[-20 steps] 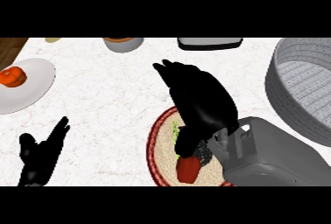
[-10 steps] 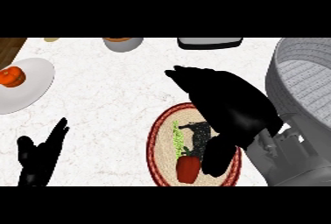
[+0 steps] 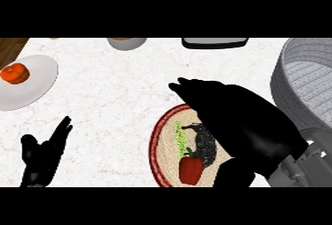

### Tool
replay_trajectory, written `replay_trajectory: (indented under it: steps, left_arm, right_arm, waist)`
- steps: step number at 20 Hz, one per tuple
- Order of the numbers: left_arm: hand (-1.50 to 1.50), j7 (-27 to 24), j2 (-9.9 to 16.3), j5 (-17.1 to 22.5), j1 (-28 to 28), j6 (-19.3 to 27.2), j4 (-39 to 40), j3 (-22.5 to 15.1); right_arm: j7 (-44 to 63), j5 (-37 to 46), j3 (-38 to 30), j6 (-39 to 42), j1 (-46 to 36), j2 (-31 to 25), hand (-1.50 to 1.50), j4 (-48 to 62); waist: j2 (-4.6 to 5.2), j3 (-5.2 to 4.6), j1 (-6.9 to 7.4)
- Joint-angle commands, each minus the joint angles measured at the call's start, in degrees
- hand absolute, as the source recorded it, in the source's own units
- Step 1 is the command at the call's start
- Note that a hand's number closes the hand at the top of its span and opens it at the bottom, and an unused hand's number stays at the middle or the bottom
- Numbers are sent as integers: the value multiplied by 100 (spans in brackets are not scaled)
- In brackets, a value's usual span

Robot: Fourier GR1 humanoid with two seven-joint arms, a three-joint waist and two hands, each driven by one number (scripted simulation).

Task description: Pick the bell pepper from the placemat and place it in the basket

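Your red bell pepper (image 3: pixel 190 169) is lying on the round red-rimmed woven placemat (image 3: pixel 162 145), just beside the right hand (image 3: pixel 240 123), whose fingers (image 3: pixel 188 88) are extending straight, holding nothing. Left hand (image 3: pixel 42 156) is resting open at lower left of the bench (image 3: pixel 117 88).

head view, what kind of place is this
Most likely a kitchen counter: a pale marbled worktop carries a white plate with an orange vegetable, a red bell pepper on a round placemat, and a grey basket.
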Motion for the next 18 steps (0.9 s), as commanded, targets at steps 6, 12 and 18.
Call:
replay_trajectory:
  steps: [6,12,18]
  left_arm:
    - [0,255,-70,140,144,-352,516,-52]
    - [0,237,-199,-21,159,-218,582,-94]
    - [0,590,-290,-205,121,-1,237,-245]
  right_arm:
    - [923,615,517,-436,465,43,-150,-221]
    - [1026,704,861,-316,692,-60,-150,-213]
    - [815,1320,1312,-620,1387,-74,-150,-537]
  waist:
    - [122,-72,123]
    - [112,-76,110]
    - [104,-64,104]
